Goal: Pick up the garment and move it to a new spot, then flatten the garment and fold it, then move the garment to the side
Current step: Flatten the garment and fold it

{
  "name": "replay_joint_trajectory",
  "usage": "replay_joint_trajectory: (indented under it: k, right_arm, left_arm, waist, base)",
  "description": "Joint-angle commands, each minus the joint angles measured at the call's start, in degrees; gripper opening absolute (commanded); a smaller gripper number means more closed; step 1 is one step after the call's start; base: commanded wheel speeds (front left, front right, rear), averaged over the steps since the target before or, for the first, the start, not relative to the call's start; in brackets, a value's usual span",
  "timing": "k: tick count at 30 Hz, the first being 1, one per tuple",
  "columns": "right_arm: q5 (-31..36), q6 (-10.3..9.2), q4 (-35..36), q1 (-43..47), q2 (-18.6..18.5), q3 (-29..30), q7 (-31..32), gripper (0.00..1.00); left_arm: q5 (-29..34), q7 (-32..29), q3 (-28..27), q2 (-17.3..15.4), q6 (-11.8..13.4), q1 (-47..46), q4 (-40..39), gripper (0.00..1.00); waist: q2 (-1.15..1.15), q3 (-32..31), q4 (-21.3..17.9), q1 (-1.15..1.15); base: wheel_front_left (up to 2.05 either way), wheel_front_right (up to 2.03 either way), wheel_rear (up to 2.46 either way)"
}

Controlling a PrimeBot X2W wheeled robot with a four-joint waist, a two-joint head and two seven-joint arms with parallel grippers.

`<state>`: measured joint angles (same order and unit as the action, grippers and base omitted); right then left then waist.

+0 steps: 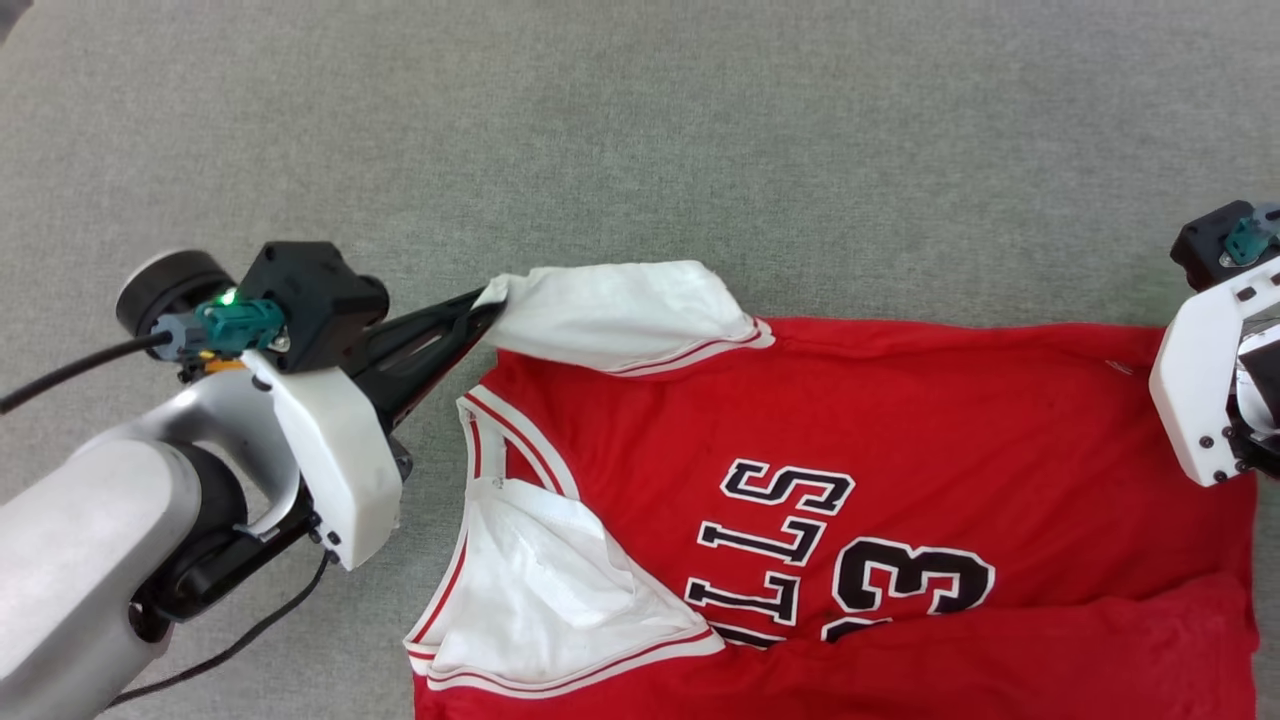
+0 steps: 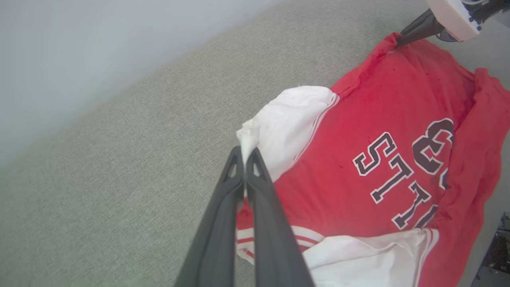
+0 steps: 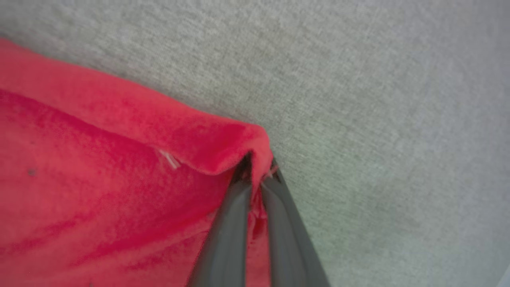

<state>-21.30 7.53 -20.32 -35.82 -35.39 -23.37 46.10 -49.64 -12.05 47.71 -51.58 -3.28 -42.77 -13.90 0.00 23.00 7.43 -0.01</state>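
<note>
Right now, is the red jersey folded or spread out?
Mostly spread: the garment lies flat on the grey surface, lettering showing; one long edge looks turned over.

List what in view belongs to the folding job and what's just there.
Job:
- garment, red jersey lying on the surface
- left claw, shut on the white sleeve
- right claw, shut on a red corner

Not the job:
- grey fabric surface underneath
- black cable by the left arm
</note>
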Motion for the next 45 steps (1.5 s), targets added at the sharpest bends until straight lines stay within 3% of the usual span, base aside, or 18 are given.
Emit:
replay_joint_trajectory:
  k: [1, 13, 26, 31, 45]
  right_arm:
    - [0.1, -0.08, -2.8, 2.4, 0.6, -0.7, -0.2, 0.00]
    - [-3.0, -0.08, -1.0, 3.5, 2.3, 3.7, -9.6, 0.00]
    - [-3.4, -0.07, 12.3, 24.9, 3.4, 12.5, -14.2, 0.00]
    - [-2.7, -0.07, 16.1, 31.6, 4.0, 13.6, -13.5, 0.00]
    - [0.1, -0.07, 16.4, 35.7, 0.3, 7.9, -12.1, 0.00]
  left_arm:
    - [-0.1, 0.5, 0.0, 0.1, 0.3, 0.8, 0.5, 0.00]
    - [-3.1, 5.3, -0.8, -2.7, 3.6, 8.8, 2.6, 0.00]
    - [-8.1, 8.8, 0.9, -8.5, 10.6, 23.9, -3.3, 0.00]
    - [-9.8, 9.2, 3.2, -9.7, 11.5, 29.4, -4.0, 0.00]
    - [-5.0, 7.9, 10.1, -2.0, 8.8, 30.1, 6.2, 0.00]
  waist:
    - [0.00, -0.8, -0.5, 0.01]
    - [0.00, -10.4, -3.6, 0.01]
    - [0.00, -16.7, -4.1, 0.01]
    - [0.00, -16.9, -4.3, 0.01]
    - [0.00, -14.6, -3.7, 0.01]
  base:
    - [0.00, 0.00, 0.00]
    - [0.00, 0.00, 0.00]
    - [0.00, 0.00, 0.00]
    - [0.00, 0.00, 0.00]
    - [0.00, 0.00, 0.00]
